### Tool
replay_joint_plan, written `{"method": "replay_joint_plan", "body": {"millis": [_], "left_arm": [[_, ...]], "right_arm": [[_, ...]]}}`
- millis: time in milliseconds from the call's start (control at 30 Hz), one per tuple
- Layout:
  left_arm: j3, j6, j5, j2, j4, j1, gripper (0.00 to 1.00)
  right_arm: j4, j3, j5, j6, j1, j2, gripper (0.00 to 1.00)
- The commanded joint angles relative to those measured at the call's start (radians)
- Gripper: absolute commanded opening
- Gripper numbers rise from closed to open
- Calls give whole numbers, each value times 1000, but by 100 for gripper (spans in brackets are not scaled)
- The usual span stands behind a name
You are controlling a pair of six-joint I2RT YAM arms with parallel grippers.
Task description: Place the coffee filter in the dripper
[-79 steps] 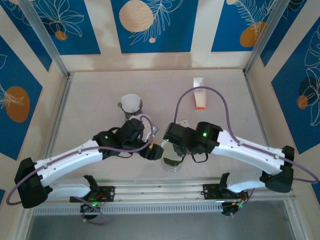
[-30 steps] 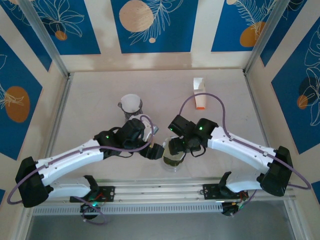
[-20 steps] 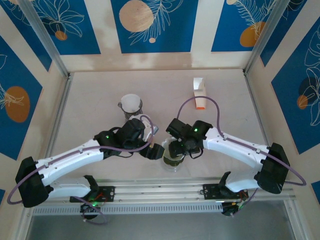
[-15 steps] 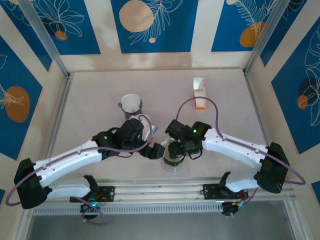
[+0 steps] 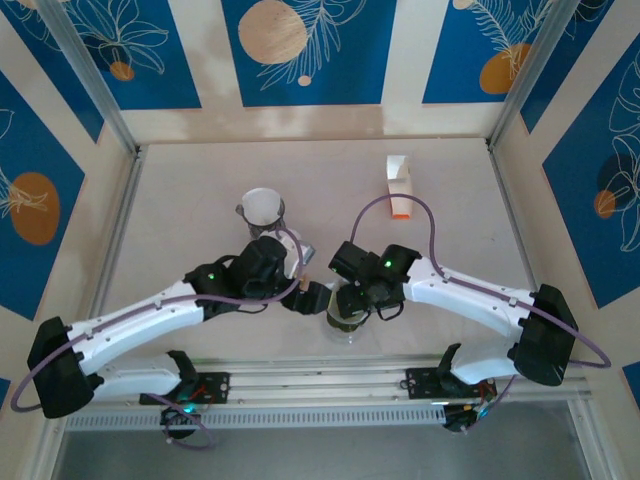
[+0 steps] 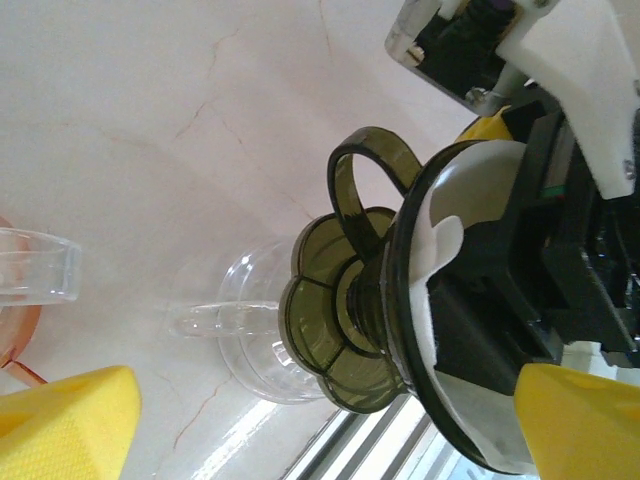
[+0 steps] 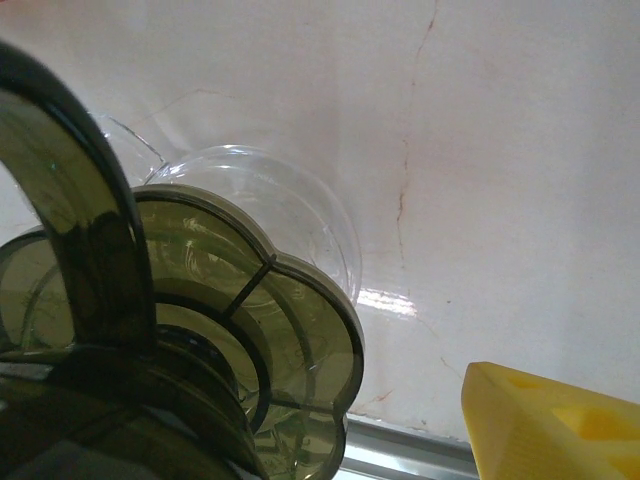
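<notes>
1. Filter status: the white paper coffee filter [image 6: 441,228] is sitting inside the olive-green see-through plastic dripper [image 6: 345,322], lining the cone, with one edge of it folded over near the rim.
2. That dripper, with a ring handle on its side, stands on a clear glass carafe [image 6: 245,335] near the front edge of the pale cracked-looking table [image 6: 150,120], between the two arms.
3. Right claw [image 5: 352,300] is right on top of the dripper. From the left wrist camera its black body is down in the cone against the paper. Its fingers are about three-quarters open; can't honestly tell whether it's gripping the filter.
4. Left claw [image 5: 313,296] is just beside the dripper on its left, jaws spread wide, nothing in them. Its yellow pads [image 6: 68,420] show at both bottom corners of its own camera, and the dripper is out ahead of them.
5. Further back on the table: a clear cup with something white in it [image 5: 262,208], and a small white-and-orange box [image 5: 399,188] off to the right, both well apart from the dripper.
</notes>
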Motion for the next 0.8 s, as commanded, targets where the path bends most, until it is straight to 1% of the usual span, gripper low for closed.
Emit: {"method": "replay_joint_plan", "body": {"millis": [0, 133, 333, 567, 767], "left_arm": [[1, -5, -23, 9, -5, -7, 95], [-1, -9, -21, 11, -13, -7, 94], [1, -12, -44, 3, -42, -7, 89], [-8, -21, -46, -6, -37, -7, 89], [5, -17, -62, -4, -75, -7, 85]], "right_arm": [[-4, -15, 26, 25, 12, 26, 74], [-7, -10, 28, 25, 15, 26, 74], [-15, 16, 30, 22, 18, 18, 74], [-21, 27, 28, 25, 17, 12, 74], [-19, 43, 28, 27, 18, -12, 74]]}}
